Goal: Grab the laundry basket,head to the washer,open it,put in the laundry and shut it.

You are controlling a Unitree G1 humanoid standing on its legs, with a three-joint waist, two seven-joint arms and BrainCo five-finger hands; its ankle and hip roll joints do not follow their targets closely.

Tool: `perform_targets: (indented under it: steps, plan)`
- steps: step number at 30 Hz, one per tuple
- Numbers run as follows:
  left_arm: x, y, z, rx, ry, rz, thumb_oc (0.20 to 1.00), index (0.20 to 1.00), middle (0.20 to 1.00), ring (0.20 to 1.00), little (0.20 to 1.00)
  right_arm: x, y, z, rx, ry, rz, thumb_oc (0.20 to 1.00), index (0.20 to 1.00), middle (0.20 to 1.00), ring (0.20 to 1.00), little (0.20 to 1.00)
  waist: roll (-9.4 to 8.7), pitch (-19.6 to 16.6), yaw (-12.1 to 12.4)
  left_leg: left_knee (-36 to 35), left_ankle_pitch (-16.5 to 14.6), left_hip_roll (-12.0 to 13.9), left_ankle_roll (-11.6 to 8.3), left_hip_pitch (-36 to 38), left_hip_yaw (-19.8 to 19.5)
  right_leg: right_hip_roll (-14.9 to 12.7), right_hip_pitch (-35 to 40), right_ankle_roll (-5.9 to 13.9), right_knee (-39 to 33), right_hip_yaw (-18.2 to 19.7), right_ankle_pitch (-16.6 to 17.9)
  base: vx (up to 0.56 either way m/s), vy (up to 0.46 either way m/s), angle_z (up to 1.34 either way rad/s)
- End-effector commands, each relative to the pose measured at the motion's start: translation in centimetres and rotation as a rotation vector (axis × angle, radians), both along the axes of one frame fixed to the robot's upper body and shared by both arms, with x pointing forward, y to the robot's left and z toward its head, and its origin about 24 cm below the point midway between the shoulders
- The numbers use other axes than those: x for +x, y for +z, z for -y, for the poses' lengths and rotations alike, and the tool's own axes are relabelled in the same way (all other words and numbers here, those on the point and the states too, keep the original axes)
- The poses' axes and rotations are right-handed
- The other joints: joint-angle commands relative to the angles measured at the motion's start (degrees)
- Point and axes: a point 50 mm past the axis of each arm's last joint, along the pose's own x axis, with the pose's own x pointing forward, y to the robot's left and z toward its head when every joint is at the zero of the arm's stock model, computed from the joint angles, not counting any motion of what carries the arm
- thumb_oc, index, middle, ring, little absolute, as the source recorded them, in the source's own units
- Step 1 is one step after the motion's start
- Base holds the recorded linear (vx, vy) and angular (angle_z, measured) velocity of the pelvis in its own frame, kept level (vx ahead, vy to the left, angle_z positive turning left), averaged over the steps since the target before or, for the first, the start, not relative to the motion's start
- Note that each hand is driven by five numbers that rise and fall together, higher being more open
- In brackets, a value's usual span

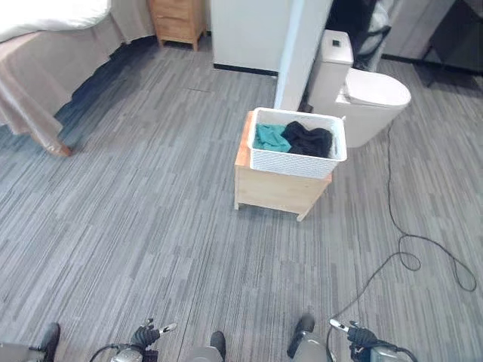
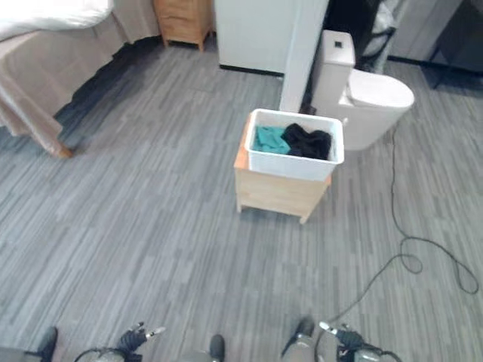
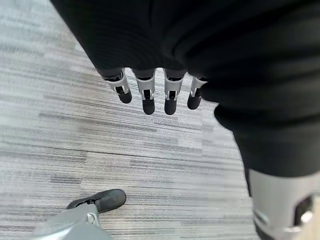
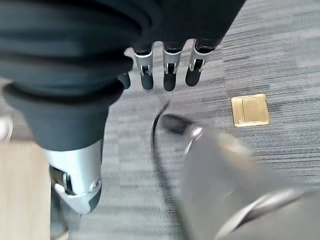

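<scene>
the white laundry basket sits on top of a small light-wood stand out on the grey plank floor, in the middle distance and a little right of centre. inside it a teal garment lies on the left and a black garment on the right, the two touching. the basket stands well apart from both hands, far beyond them with bare floor between. the left hand shows at the near edge, left of centre, low and close to the body; in its wrist view its fingers hang straight and relaxed side by side over the floor, holding nothing. the right hand shows at the near edge, right of centre; its wrist view shows its fingers likewise straight and loose, empty, above the floor where a brass floor plate is set into the planks. a white toilet stands just beyond the basket to the right, near a white partition wall. at the far left a bed with a beige skirt and white cover runs along the edge, and a wooden nightstand stands at the far side beside it. a thin black cord trails over the floor on the right, from near the toilet toward the near side.
</scene>
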Motion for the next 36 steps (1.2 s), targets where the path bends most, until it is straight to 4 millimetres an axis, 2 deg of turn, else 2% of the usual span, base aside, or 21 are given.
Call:
perform_targets:
  steps: [1,3,5,6,7,8,9,10,11,12,14,17,18,20,24,26,28,30,31,33,36]
  plan:
    - [0.5,0.0,0.7,-0.010,-0.051,0.016,1.000,1.000,1.000,1.000,1.000,-1.1,0.4,2.0,-0.041,-0.080,-0.021,1.000,1.000,1.000,1.000,1.000,-1.57,0.0,0.0,7.5,-3.8,1.9,-2.02,-4.7,-2.8,-0.9,3.2,1.21,-4.8,2.2,4.2,0.48,-0.189,0.19]
    - [0.1,-0.1,0.7,-0.016,-0.045,0.012,1.000,1.000,1.000,1.000,1.000,-2.6,0.1,2.0,-0.028,-0.094,-0.052,1.000,1.000,1.000,1.000,1.000,-2.03,-1.0,-1.0,7.9,-5.8,1.3,-2.26,-1.8,-3.7,-0.2,3.5,1.44,-3.9,3.8,5.0,0.47,-0.185,0.04]
    - [0.1,-0.2,0.9,-0.012,-0.053,0.010,1.000,1.000,1.000,1.000,1.000,-4.1,0.0,2.3,-0.024,-0.122,-0.081,1.000,1.000,1.000,1.000,1.000,-2.39,-2.4,-2.8,8.9,-8.9,2.0,-2.62,1.1,-6.0,2.9,4.3,0.41,-2.2,10.1,3.9,0.49,-0.220,0.24]
    - [0.1,-0.2,0.9,-0.016,-0.052,0.008,1.000,1.000,1.000,1.000,1.000,-4.5,-0.1,2.2,-0.017,-0.126,-0.091,1.000,1.000,1.000,1.000,1.000,-2.59,-3.0,-3.3,10.1,-8.5,2.4,-3.09,1.3,-6.3,3.9,4.3,-0.02,-1.6,11.8,3.5,0.43,-0.247,0.62]
    - [-0.1,-0.2,0.9,-0.012,-0.049,0.000,1.000,1.000,1.000,1.000,1.000,-5.1,-0.3,2.1,-0.015,-0.114,-0.122,1.000,1.000,1.000,1.000,1.000,-2.40,-3.4,-3.0,13.7,-6.2,3.8,-3.68,0.9,-6.7,5.9,4.6,-0.97,-0.6,12.4,2.9,0.34,-0.319,0.51]
    - [0.3,-0.1,0.9,-0.013,-0.044,0.012,1.000,1.000,1.000,1.000,1.000,-5.4,-0.3,2.0,-0.017,-0.098,-0.140,1.000,1.000,1.000,1.000,1.000,-1.92,-2.8,-2.6,22.5,-2.3,5.4,-4.04,-2.4,-8.5,8.3,5.5,-2.83,0.5,12.9,1.8,0.23,-0.269,0.15]
    - [0.3,-0.1,0.8,-0.013,-0.044,0.013,1.000,1.000,1.000,1.000,1.000,-5.4,-0.4,2.0,-0.017,-0.098,-0.140,1.000,1.000,1.000,1.000,1.000,-2.11,-3.0,-2.8,22.5,-2.1,5.2,-4.03,-2.7,-8.7,8.0,5.3,-2.83,0.5,12.8,1.9,0.13,-0.266,-0.25]
    - [0.7,0.0,1.0,-0.022,-0.041,0.026,1.000,1.000,1.000,1.000,1.000,-5.4,-0.4,2.0,-0.016,-0.093,-0.140,1.000,1.000,1.000,1.000,1.000,-2.62,-2.4,-2.5,30.8,0.6,5.3,-3.79,-7.3,-10.3,8.8,6.1,-4.22,0.8,12.8,1.1,0.09,-0.349,-0.42]
    - [1.9,0.4,1.1,-0.028,-0.021,0.073,1.000,1.000,1.000,1.000,1.000,-5.1,-0.4,1.8,-0.023,-0.064,-0.137,1.000,1.000,1.000,1.000,1.000,-3.52,-0.9,-1.8,41.2,5.4,5.5,-3.73,-14.6,-11.8,10.5,9.3,-6.82,-0.9,10.9,-0.7,0.16,-0.407,-0.23]
    - [2.3,0.6,1.2,-0.036,-0.019,0.092,1.000,1.000,1.000,1.000,1.000,-4.8,-0.4,1.7,-0.026,-0.054,-0.132,1.000,1.000,1.000,1.000,1.000,-3.67,-0.8,-1.5,40.6,6.3,6.0,-3.76,-15.6,-11.1,11.1,10.5,-7.17,-1.6,10.6,-1.6,0.19,-0.353,-0.01]
    - [3.5,1.0,1.7,-0.049,-0.034,0.135,1.000,1.000,1.000,1.000,1.000,-4.3,-0.4,1.4,-0.025,-0.040,-0.116,1.000,1.000,1.000,1.000,1.000,-4.27,-0.3,-0.9,37.3,5.2,5.1,-3.89,-18.9,-9.8,11.5,12.2,-7.59,-2.7,10.5,-2.7,0.19,-0.117,0.34]
    - [4.3,1.3,2.2,-0.060,-0.051,0.167,1.000,1.000,1.000,1.000,1.000,-3.4,-0.4,1.0,-0.019,0.004,-0.084,1.000,1.000,1.000,1.000,1.000,-3.93,-0.7,-0.2,23.5,3.1,5.0,-3.83,-20.6,-7.7,12.4,13.1,-7.05,-3.0,10.2,-4.7,0.21,0.016,0.12]
    - [4.3,1.3,2.2,-0.059,-0.049,0.167,1.000,1.000,1.000,1.000,1.000,-3.2,-0.4,0.9,-0.020,0.009,-0.078,1.000,1.000,1.000,1.000,1.000,-3.69,-0.7,0.2,19.2,4.1,5.3,-4.12,-20.7,-7.7,12.9,13.6,-6.91,-3.1,10.4,-5.2,0.26,0.085,-0.08]
    - [4.1,1.1,2.3,-0.061,-0.048,0.155,1.000,1.000,1.000,1.000,1.000,-3.0,-0.4,0.9,-0.030,0.030,-0.085,1.000,1.000,1.000,1.000,1.000,-2.41,-0.9,1.8,8.9,9.4,6.0,-5.32,-20.8,-10.6,14.5,15.6,-6.76,-3.4,10.7,-7.0,0.25,0.099,-0.08]
    - [2.8,0.6,1.8,-0.049,-0.038,0.098,1.000,1.000,1.000,1.000,1.000,-3.1,-0.5,0.4,-0.029,0.057,-0.095,1.000,1.000,1.000,1.000,1.000,-1.51,-1.8,2.6,4.9,11.5,5.8,-5.00,-20.4,-10.2,15.2,18.9,-6.56,-2.7,10.8,-9.7,0.29,0.137,-0.41]
    - [1.5,0.2,1.2,-0.036,-0.019,0.051,1.000,1.000,1.000,1.000,1.000,-3.0,-0.6,0.1,-0.017,0.072,-0.097,1.000,1.000,1.000,1.000,1.000,-1.94,-2.6,3.3,6.7,10.1,4.0,-4.20,-19.9,-10.7,14.2,19.4,-5.99,-1.3,11.6,-10.2,0.27,0.193,-0.18]
    - [0.4,-0.1,0.8,-0.025,-0.036,0.003,1.000,1.000,1.000,1.000,1.000,-2.8,-0.8,-0.4,-0.004,0.104,-0.099,1.000,1.000,1.000,1.000,1.000,-2.05,-3.1,3.8,6.8,8.8,2.5,-2.65,-18.2,-9.6,12.9,18.5,-5.14,4.6,12.1,-11.0,0.23,0.242,-0.31]
    - [0.2,-0.1,0.6,-0.018,-0.042,-0.005,1.000,1.000,1.000,1.000,1.000,-2.7,-0.8,-0.6,0.003,0.111,-0.099,1.000,1.000,1.000,1.000,1.000,-1.79,-3.0,3.6,6.5,8.4,2.4,-1.94,-17.2,-8.8,12.8,17.5,-4.99,8.1,12.6,-11.1,0.16,0.209,-0.24]
    - [-0.3,-0.1,0.0,-0.002,-0.044,-0.024,1.000,1.000,1.000,1.000,1.000,-2.3,-0.8,-0.8,0.009,0.132,-0.096,1.000,1.000,1.000,1.000,1.000,-1.05,-2.8,2.9,5.5,7.5,1.5,-0.46,-14.9,-8.2,12.6,14.4,-4.49,12.9,13.9,-10.1,0.18,0.208,0.02]
    - [-0.3,-0.1,-0.2,0.005,-0.032,-0.022,1.000,1.000,1.000,1.000,1.000,-2.3,-0.9,-1.0,0.009,0.146,-0.102,1.000,1.000,1.000,1.000,1.000,-0.88,-2.8,3.2,4.6,7.2,1.0,-0.12,-13.8,-8.2,12.1,13.4,-4.24,12.5,13.6,-9.4,0.15,0.135,-0.18]
    - [0.4,0.3,-0.7,0.002,0.059,0.035,1.000,1.000,1.000,1.000,1.000,-2.4,-1.0,-1.3,0.007,0.154,-0.117,1.000,1.000,1.000,1.000,1.000,-0.05,-3.8,4.0,1.5,6.6,1.1,-0.24,-11.5,-7.9,9.4,11.2,-3.23,4.7,9.3,-4.8,0.12,-0.018,-0.28]
